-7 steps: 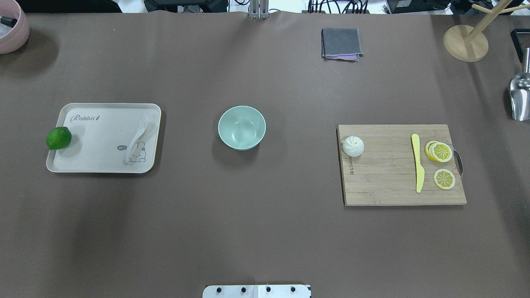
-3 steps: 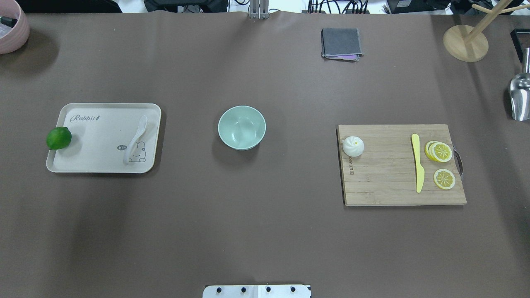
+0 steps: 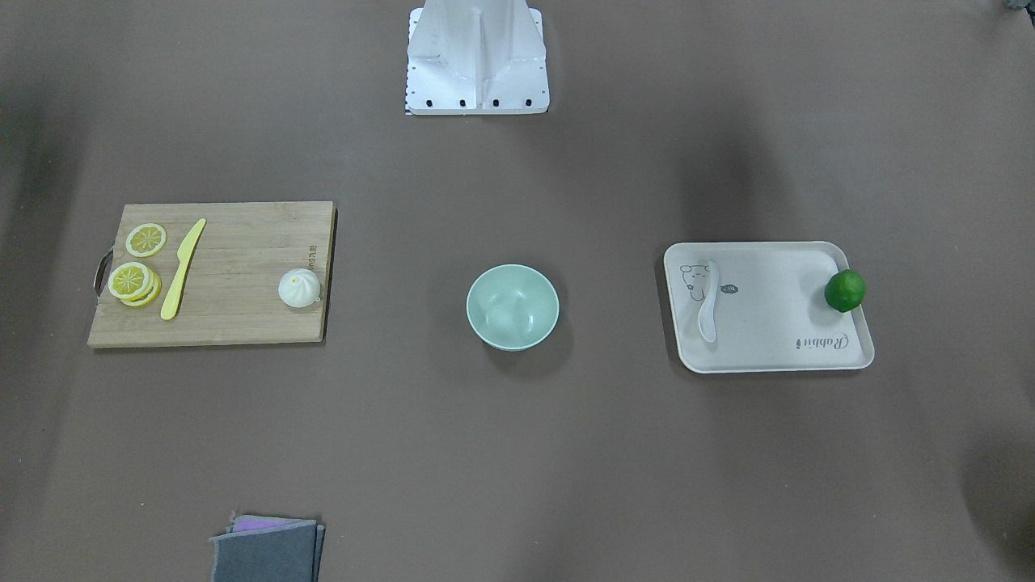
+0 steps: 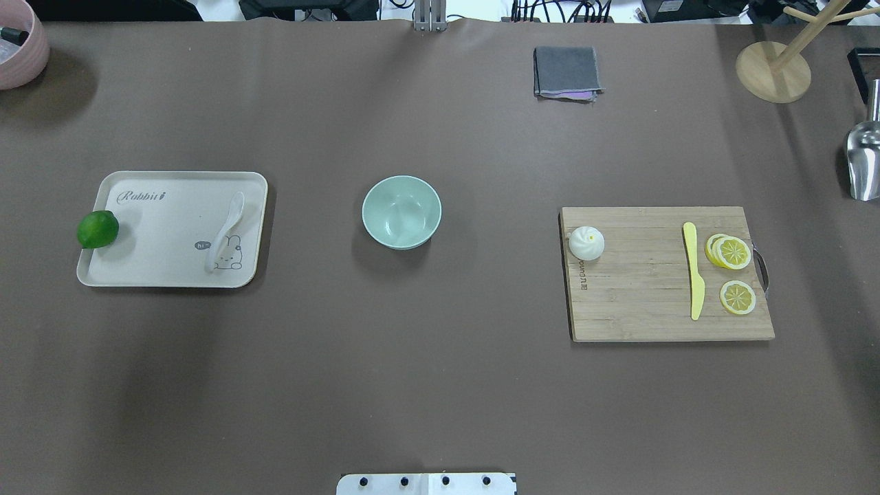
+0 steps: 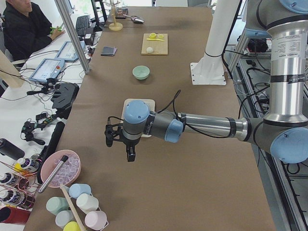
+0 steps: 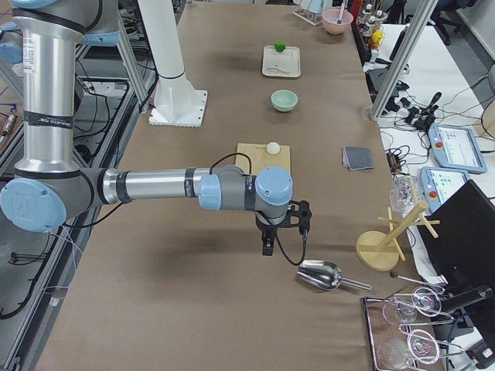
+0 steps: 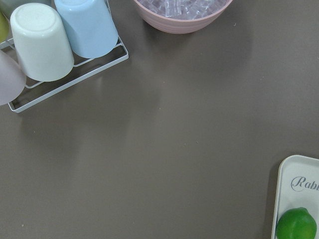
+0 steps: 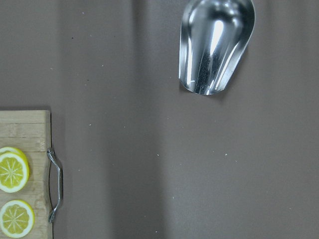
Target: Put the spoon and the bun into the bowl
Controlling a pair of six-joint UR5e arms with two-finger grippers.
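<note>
Overhead exterior: bowl [image 4: 401, 212] mid-table btwn spoon [image 4: 225, 234] on tray [image 4: 165, 237] and bun [image 4: 586, 243] on board [image 4: 646, 289], so I'd go one arm each. Fingers open on left gripper [image 5: 131, 155] and right gripper [image 6: 267, 246].

**Long Brown Table in a Bright Workroom**

A long table [image 4: 440, 385] with a matte brown cover took the middle of the room. The light was even and made only soft, wide shadows on the cover. Along one long side stood a white desk [image 5: 24, 108] with a keyboard [image 5: 83, 24] and a tablet [image 5: 48, 70]; a person [image 5: 24, 29] in dark clothes sat there. An aluminium post [image 5: 73, 33] rose at the table's edge. On the opposite side was grey floor [image 5: 296, 202].
</note>
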